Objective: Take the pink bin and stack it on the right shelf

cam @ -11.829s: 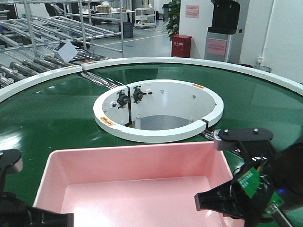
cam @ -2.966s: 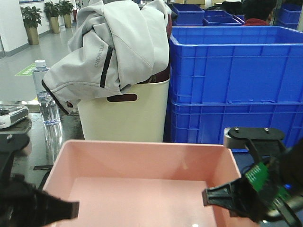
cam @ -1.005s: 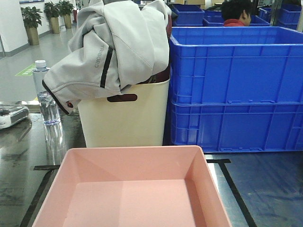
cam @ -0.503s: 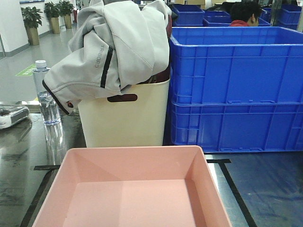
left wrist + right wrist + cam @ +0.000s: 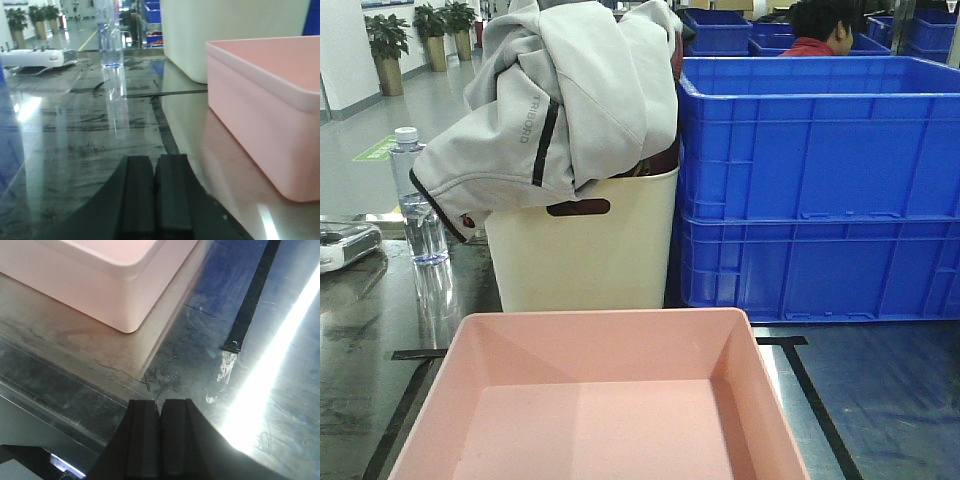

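The pink bin (image 5: pixel 595 400) rests on the steel shelf deck (image 5: pixel 880 400), inside the black tape lines. It also shows in the left wrist view (image 5: pixel 270 100) and its near corner in the right wrist view (image 5: pixel 100 275). My left gripper (image 5: pixel 155 165) is shut and empty, low over the deck to the left of the bin. My right gripper (image 5: pixel 160 407) is shut and empty, near the deck's front edge, apart from the bin's corner. Neither gripper shows in the front view.
A tall cream bin (image 5: pixel 585 250) with a grey jacket (image 5: pixel 560 90) stands behind the pink bin. Stacked blue crates (image 5: pixel 820 190) stand at the back right. A water bottle (image 5: pixel 420 200) stands at the left. A person's head (image 5: pixel 820 25) shows behind the crates.
Three seconds ago both grippers held the pink bin by its sides; they have let go and pulled back out of the front view. The bin has lain still for the last second.
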